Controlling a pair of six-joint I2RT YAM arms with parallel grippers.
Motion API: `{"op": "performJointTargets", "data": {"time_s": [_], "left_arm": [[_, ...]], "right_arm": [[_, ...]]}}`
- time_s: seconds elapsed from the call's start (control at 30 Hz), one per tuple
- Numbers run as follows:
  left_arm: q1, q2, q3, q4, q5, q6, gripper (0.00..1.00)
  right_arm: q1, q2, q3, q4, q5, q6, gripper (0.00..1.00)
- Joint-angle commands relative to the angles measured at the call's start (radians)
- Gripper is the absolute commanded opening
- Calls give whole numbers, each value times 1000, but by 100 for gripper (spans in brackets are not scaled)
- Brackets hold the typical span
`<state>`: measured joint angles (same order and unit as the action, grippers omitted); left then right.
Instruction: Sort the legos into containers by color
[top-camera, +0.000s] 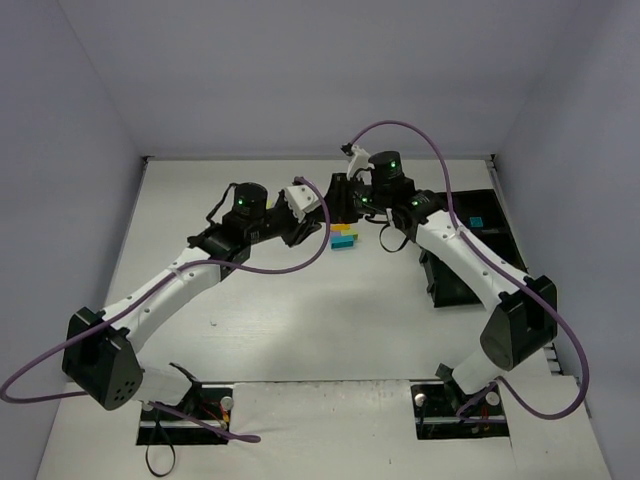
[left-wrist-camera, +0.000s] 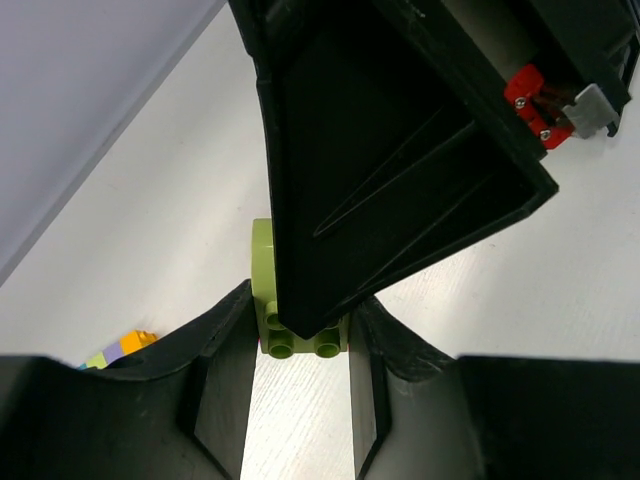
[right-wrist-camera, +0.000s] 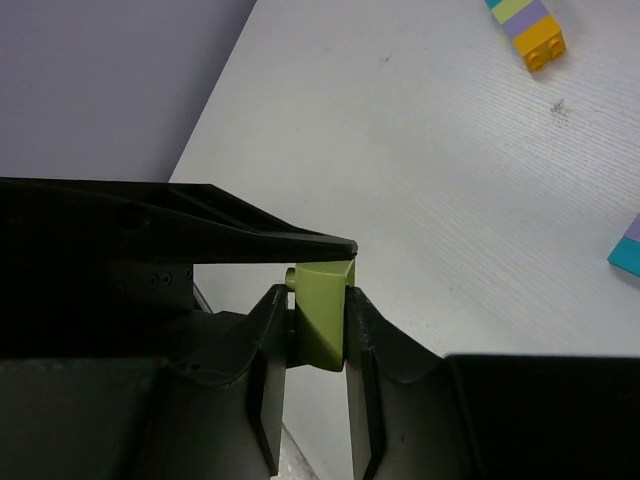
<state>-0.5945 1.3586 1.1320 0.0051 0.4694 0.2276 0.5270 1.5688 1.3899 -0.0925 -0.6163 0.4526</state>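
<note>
A lime green lego (left-wrist-camera: 264, 285) sits between the fingertips of both grippers at the far middle of the table. In the left wrist view my left gripper (left-wrist-camera: 300, 338) is opening at its sides, and a right finger (left-wrist-camera: 370, 180) covers its top. In the right wrist view my right gripper (right-wrist-camera: 318, 322) is shut on the same lego (right-wrist-camera: 322, 292). In the top view the left gripper (top-camera: 312, 218) and the right gripper (top-camera: 345, 203) meet and hide this lego. The black compartment tray (top-camera: 452, 282) lies at the right, with a cyan lego (top-camera: 477, 221) in it.
A yellow and cyan lego cluster (top-camera: 345, 240) lies on the table just in front of the grippers. A cluster with orange, lavender and lime bricks (right-wrist-camera: 530, 25) and a cyan piece (right-wrist-camera: 628, 255) show in the right wrist view. Walls enclose the table at the back and on both sides.
</note>
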Motion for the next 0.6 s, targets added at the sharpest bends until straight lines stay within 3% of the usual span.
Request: {"op": "performJointTargets", "data": {"time_s": [0.0,0.03,0.07,0.17,0.33,0.57], "left_arm": [[-8,-44,22,101,20,-7,19],[-8,-41,18,104,12,-19,28],[-8,-39,14,110,-20,-48,46],[-7,-30,12,110,-99,-124,63],[-5,-44,-12,128,-260,-278,66],[-4,-81,-26,-2,-413,-433,72]], "right_arm": [[1,-16,-3,42,73,-40,0],[-1,-21,-8,40,87,-52,0],[-1,-29,-8,36,102,-60,0],[-16,-41,-11,10,191,-94,0],[-120,-58,-25,-30,436,-147,0],[-370,-34,-48,-39,708,-140,0]]}}
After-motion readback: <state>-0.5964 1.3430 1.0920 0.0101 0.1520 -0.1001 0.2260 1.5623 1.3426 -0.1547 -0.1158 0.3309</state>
